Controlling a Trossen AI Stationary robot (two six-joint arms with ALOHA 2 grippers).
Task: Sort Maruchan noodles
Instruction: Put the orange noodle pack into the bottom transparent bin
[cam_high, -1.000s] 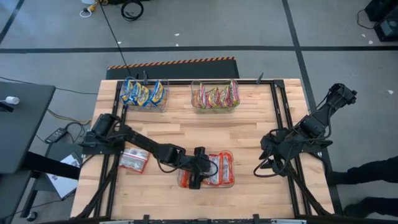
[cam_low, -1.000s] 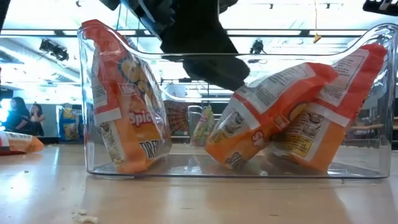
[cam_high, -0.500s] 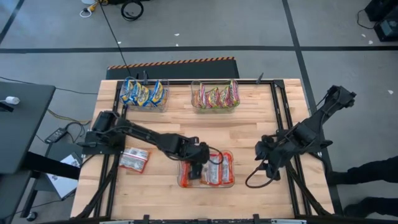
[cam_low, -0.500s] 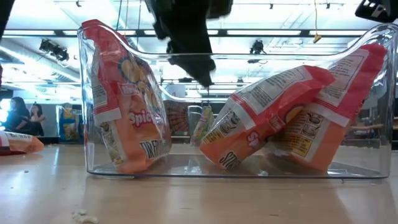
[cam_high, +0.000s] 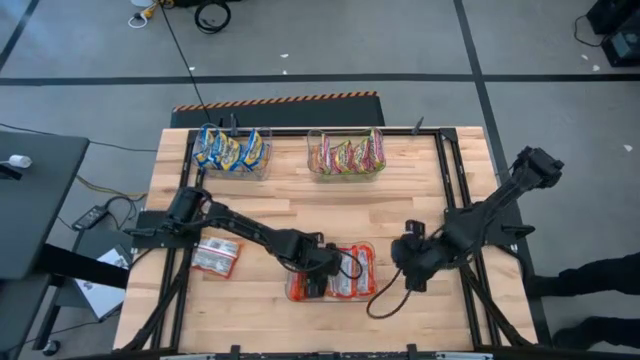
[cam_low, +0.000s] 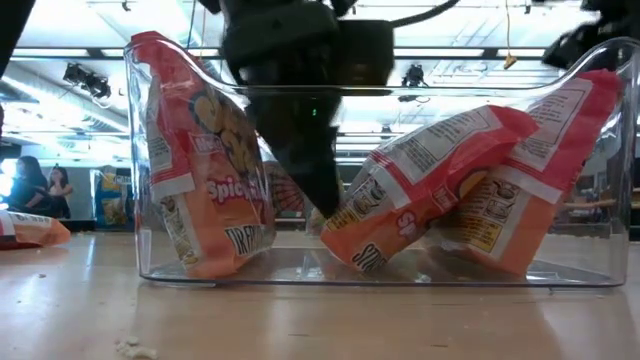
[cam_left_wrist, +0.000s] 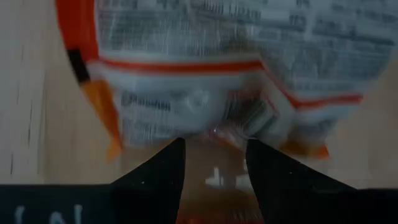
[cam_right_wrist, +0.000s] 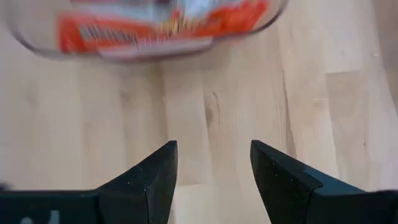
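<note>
A clear bin (cam_low: 135, 150) near the table's front middle holds three red/orange-silver Maruchan noodles packets. One stands upright at its left end (cam_low: 205, 190). Two lean together at its right end (cam_low: 420, 190) (cam_low: 530, 190). My left gripper (cam_low: 322, 200) reaches steeply down into the bin between the upright packet and the leaning pair; it is partly closed, with a packet's end caught between its fingers (cam_left_wrist: 214, 144). My right gripper (cam_high: 410, 268) hangs open over bare wood right of the bin (cam_right_wrist: 212, 146). One more red packet (cam_high: 215, 257) lies flat on the table, left of the bin.
Two more clear bins stand at the far edge, one with blue-yellow packets (cam_high: 232, 150) and one with green/pink packets (cam_high: 347, 155). Dark frame rails (cam_high: 462, 190) run along the table's left and right sides. Bare wood lies between the far bins and the near bin. People show far behind (cam_low: 40, 185).
My left gripper rose toward the bin's rim, then came back down deep between the packets, tipping more steeply down. The middle leaning packet has settled slightly lower. My right gripper has moved down and toward the table's left, closing on the bin.
</note>
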